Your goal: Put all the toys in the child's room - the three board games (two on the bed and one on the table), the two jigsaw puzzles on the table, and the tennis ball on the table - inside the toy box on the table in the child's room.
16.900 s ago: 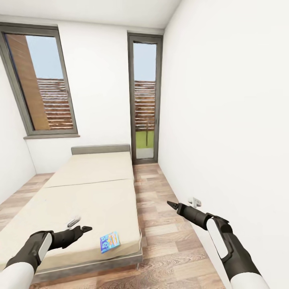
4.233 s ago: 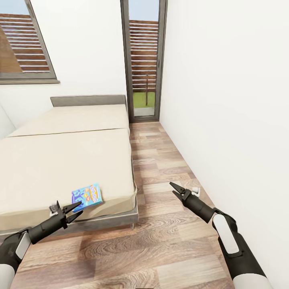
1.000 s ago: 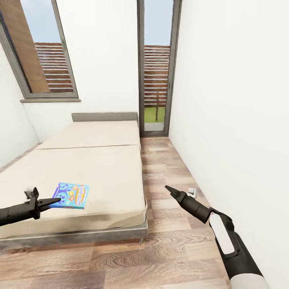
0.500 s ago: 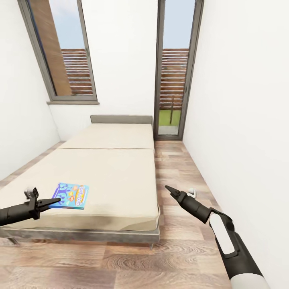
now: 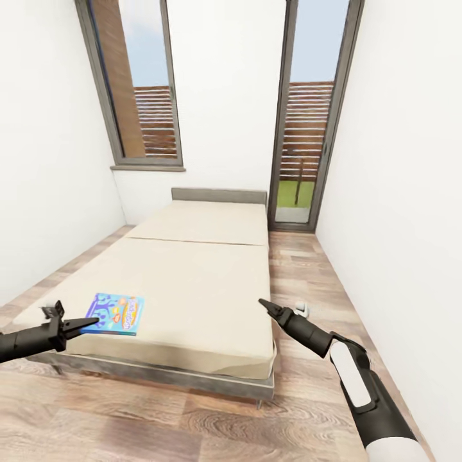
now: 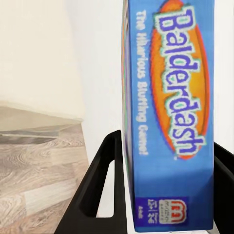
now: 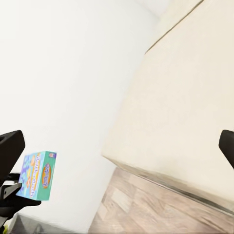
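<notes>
Camera swung since half a second ago: whole head view shifted, bed (image 5: 192, 289) now more to the right of frame, left window (image 5: 138, 90) more central, more plank floor (image 5: 192, 417) in front; arms hold same spots in frame, so base or trunk turning, not the things moving. Blue board game (image 5: 117, 313) at same place relative to left gripper (image 5: 82, 323) through the turn, so carried, not lying loose. Left wrist view confirms: box lettered Balderdash (image 6: 168, 117) standing between the two black fingers (image 6: 100, 187), left gripper clamped on its short end. In head view box appears over the near left corner of the mattress, probably lifted clear of it, though hard to tell touching from hovering at this angle. Right wrist view also catches the box (image 7: 38, 175) held out against the white wall. Right gripper (image 5: 263, 305) out over the floor just beside the bed's near right corner, holding nothing, fingers wide open. Meaning for task: one bed game in hand, next leg is a drive to the table and toy box, likely behind the robot. Nothing else lying on the mattress. Around: grey headboard (image 5: 218, 195), glass door (image 5: 308, 122) at far right, small white fitting (image 5: 300, 310) on right gripper itself. Narrow room, bed edge and right wall close on both sides while turning.
</notes>
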{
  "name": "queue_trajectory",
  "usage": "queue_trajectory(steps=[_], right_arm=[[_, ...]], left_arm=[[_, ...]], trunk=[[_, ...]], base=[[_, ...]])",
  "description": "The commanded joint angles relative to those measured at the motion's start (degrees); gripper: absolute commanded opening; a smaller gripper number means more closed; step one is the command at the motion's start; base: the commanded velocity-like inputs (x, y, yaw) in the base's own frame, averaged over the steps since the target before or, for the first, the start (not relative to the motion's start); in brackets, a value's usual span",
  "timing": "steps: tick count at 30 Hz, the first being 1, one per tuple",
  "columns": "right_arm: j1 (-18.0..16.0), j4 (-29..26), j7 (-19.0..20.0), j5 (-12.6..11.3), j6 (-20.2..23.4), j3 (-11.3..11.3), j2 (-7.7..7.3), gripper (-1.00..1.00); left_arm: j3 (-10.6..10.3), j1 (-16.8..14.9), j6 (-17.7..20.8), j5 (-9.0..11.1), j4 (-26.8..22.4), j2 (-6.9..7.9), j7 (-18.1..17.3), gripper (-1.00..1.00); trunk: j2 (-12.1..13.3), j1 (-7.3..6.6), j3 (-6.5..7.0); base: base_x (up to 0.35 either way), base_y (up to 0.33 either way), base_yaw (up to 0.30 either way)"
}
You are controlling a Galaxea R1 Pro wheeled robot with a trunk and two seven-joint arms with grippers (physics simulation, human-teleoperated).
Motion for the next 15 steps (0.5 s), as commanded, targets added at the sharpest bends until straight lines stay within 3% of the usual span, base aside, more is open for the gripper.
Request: queue_trajectory(steps=[1, 15], right_arm=[[-0.02, -0.03, 0.04, -0.21, 0.39, -0.04, -0.01, 1.00], [-0.02, -0.01, -0.07, -0.20, 0.22, 1.90, 0.05, 1.00]], left_arm=[[-0.02, -0.06, 0.62, -0.11, 0.02, 0.06, -0.24, -1.00], [0.04, -0.05, 0.62, -0.06, 0.02, 0.01, -0.24, -1.00]], trunk=[[0.39, -0.23, 0.18], [6.01, -3.31, 3.40]], base=[[0.000, 0.000, 0.245], [0.000, 0.000, 0.245]])
